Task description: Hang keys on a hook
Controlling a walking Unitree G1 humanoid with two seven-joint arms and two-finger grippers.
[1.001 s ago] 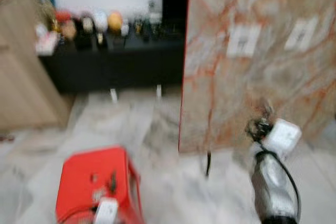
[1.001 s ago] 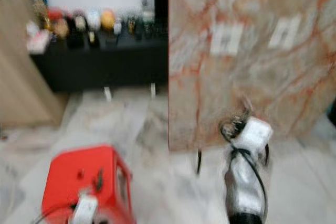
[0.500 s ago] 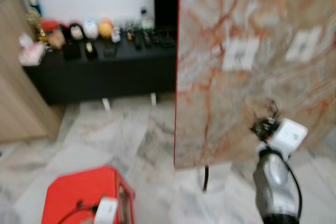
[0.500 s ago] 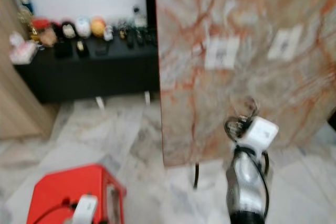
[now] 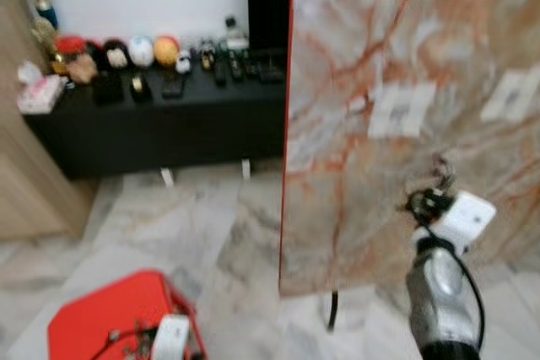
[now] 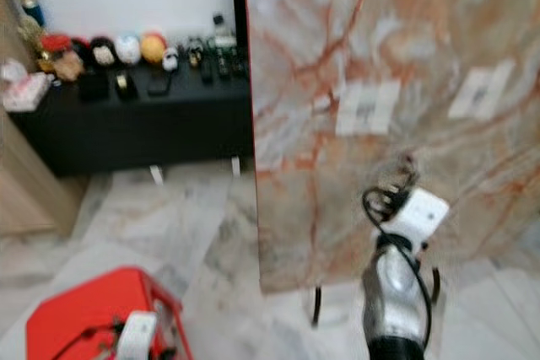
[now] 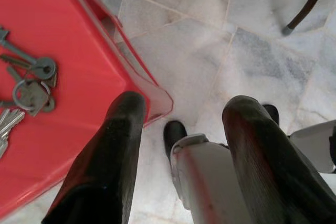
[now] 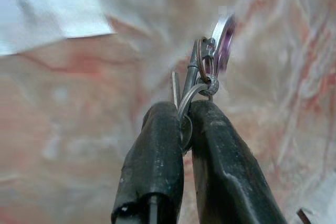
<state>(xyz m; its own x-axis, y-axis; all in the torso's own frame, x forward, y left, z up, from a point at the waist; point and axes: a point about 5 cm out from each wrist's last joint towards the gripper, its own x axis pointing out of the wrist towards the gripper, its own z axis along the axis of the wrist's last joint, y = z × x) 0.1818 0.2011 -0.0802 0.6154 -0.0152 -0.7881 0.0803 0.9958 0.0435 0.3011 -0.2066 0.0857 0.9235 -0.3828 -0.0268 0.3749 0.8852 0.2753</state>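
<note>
My right gripper (image 8: 186,116) is shut on the ring of a bunch of keys (image 8: 207,61), which stick up past the fingertips. It is raised in front of a marble-patterned board (image 5: 354,82), with the keys (image 5: 437,179) just below a white hook plate (image 5: 401,110). A second white plate (image 5: 510,94) sits further right. The hooks themselves are too blurred to make out. My left gripper (image 7: 184,108) hangs low and open beside a red stool (image 5: 110,318), on which another bunch of keys (image 7: 29,85) lies.
The board stands on a dark leg (image 5: 332,309) on the marble floor. A low black cabinet (image 5: 169,115) with several figurines lines the back wall. A wooden cupboard (image 5: 25,183) stands at the far left.
The view has swung and sharpened, so the board fills more of the right and the red stool sits lower left. My right gripper still holds the keys up before the board.
</note>
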